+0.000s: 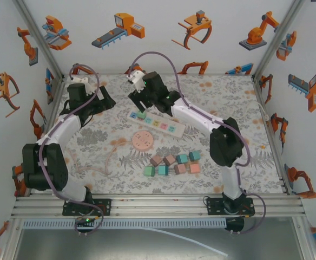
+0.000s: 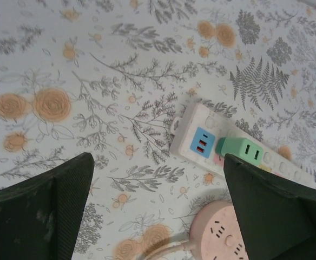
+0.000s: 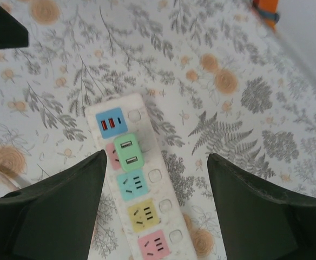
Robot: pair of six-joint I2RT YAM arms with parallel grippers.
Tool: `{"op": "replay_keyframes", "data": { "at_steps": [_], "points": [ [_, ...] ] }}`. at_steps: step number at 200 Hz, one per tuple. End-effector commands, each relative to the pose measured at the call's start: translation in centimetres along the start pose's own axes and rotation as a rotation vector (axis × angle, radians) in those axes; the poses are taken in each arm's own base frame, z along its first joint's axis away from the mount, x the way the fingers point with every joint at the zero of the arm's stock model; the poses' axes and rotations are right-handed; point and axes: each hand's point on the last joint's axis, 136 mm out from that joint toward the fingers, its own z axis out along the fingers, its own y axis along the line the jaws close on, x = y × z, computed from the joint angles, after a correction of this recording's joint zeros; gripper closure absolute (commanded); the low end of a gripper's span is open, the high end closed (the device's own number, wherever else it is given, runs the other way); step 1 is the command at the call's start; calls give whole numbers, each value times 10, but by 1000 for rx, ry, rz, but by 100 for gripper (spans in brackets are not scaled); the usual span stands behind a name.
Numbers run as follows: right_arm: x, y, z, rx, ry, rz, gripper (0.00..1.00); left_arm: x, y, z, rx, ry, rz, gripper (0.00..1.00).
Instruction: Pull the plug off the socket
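The plug point(image 3: 127, 153) is sitting in the strip point(image 3: 152, 192) on the bench point(image 3: 255, 81). Right jaws are hovering apart over it, left jaws apart nearby. Light, rigid, slick, probably sticking: I'd be pinching its sides.

The strip point(image 1: 169, 129) is a long white bar lying flat near the centre of the top view, running from upper left to lower right. In the right wrist view its faces read blue USB panel, pink, teal, yellow, pink from the top down. The plug point(image 3: 128, 153), a mint-green block with two USB ports, sits seated in the first pink face, touching the blue panel.
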Motion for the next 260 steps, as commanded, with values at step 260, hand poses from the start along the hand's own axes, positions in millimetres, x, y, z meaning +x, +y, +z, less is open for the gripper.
{"op": "replay_keyframes", "data": {
  "at_steps": [260],
  "points": [
    [72,54,65,-285,147,5,70,144,1,95,-204,562,-85,18]
  ]
}}
